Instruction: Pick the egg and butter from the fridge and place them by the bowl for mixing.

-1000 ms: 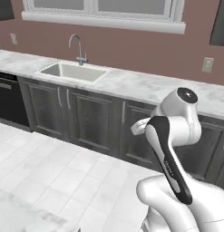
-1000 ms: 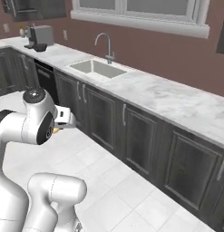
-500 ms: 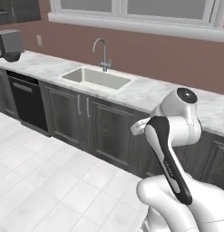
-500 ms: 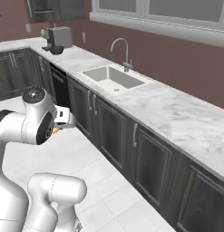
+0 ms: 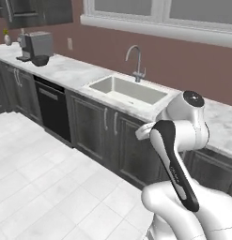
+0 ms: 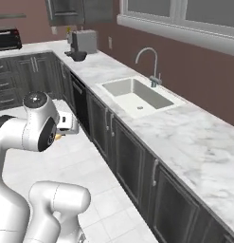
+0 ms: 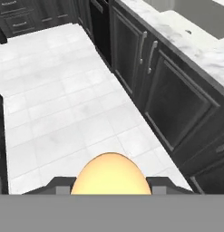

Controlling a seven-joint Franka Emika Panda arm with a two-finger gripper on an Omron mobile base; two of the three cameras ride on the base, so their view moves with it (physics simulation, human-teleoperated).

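Base rolling along worktop [image 6: 194, 142] run: whole view has slid since a moment ago, sink [image 5: 127, 90] now mid-frame, coffee machine [image 5: 36, 45] come into sight at far end. Jaws clamped on egg [image 7: 110, 174], arm tucked in, grip unchanged. Bowl [image 5: 40, 60] sits right by coffee machine, so looks like egg is on delivery leg, still well apart from bowl. Butter, fridge: can't tell where.

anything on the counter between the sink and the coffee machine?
Nothing: in the left base view, bare marble runs from the sink to the coffee machine, with the bowl at the machine.
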